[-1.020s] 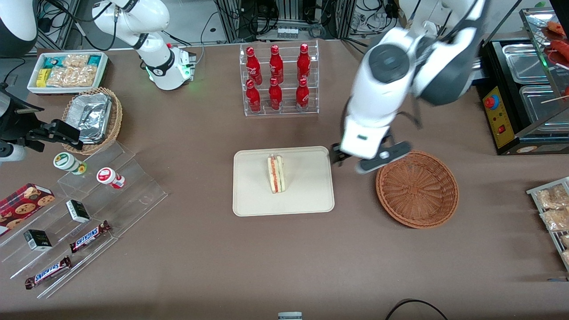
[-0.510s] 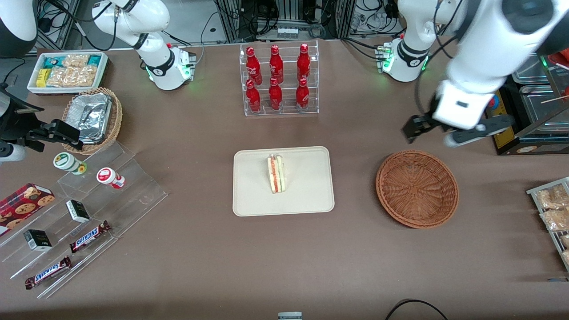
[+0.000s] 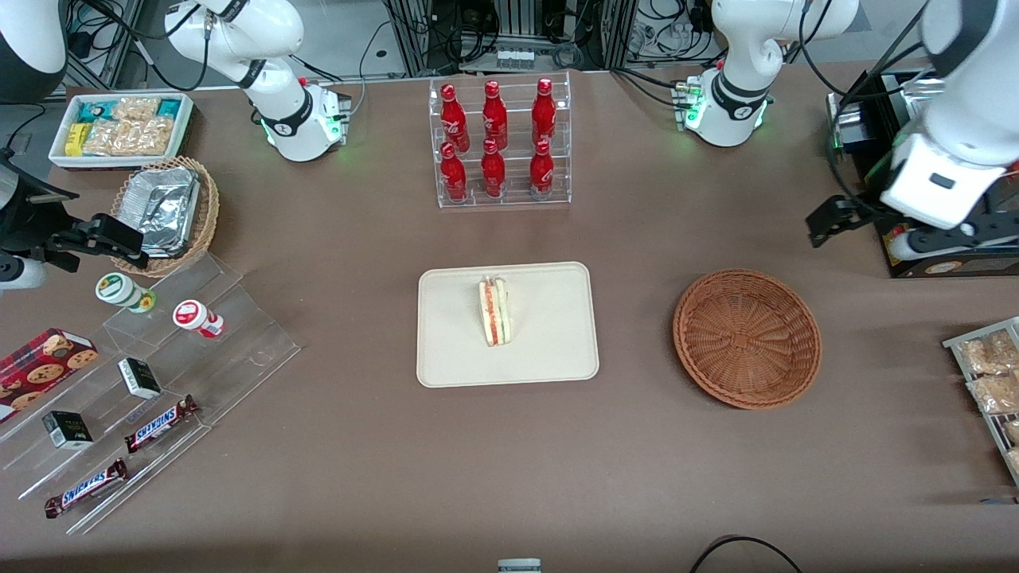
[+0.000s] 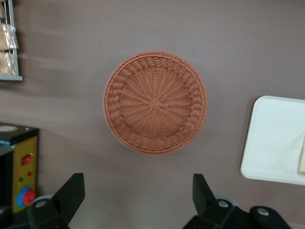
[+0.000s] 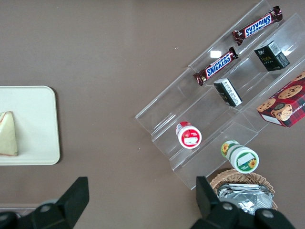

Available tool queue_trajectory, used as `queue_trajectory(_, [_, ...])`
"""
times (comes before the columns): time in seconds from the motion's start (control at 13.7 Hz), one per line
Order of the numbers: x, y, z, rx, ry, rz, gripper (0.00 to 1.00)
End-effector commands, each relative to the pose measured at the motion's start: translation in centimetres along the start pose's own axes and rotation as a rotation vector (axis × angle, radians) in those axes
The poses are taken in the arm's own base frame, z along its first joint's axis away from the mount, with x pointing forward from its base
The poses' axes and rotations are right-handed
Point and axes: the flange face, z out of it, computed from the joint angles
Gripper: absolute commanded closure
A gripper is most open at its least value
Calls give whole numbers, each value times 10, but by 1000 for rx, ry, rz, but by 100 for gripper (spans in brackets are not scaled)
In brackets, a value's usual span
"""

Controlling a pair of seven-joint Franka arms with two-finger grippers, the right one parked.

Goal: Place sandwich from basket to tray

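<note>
The sandwich (image 3: 494,312) stands on its edge on the cream tray (image 3: 549,350), its red and green filling stripe facing up. The reddish-brown wicker basket (image 3: 747,338) beside the tray holds nothing. My gripper (image 3: 884,231) hangs high over the table toward the working arm's end, farther from the front camera than the basket. It is open and holds nothing. In the left wrist view the gripper (image 4: 137,195) looks down on the basket (image 4: 155,101), with the tray (image 4: 276,138) and a sliver of the sandwich (image 4: 302,160) at the frame edge.
A clear rack of red bottles (image 3: 497,143) stands farther back than the tray. A black food warmer (image 3: 939,159) is close to the gripper. A snack rack (image 3: 991,382), a clear stepped stand (image 3: 159,374) and a tan basket of foil containers (image 3: 167,211) line the table's ends.
The gripper has swung away from the gap between tray and basket toward the working arm's end of the table. The sandwich has stayed on the tray.
</note>
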Motion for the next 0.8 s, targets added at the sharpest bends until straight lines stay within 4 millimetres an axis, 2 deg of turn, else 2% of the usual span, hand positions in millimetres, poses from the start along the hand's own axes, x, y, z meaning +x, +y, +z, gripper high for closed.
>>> queue_trajectory(0.0, [-1,-33,-2,-7,-13,63,0])
queue_trajectory(0.15, [6,-34,-6,-6,-3,61,0])
queue_trajectory(0.44, [34,-10,-4,-7,9,77,0])
queue_trajectory(0.51, [34,-3,-9,-9,21,94,0])
queue_trajectory(0.73, [32,-6,-18,-49,34,89,0])
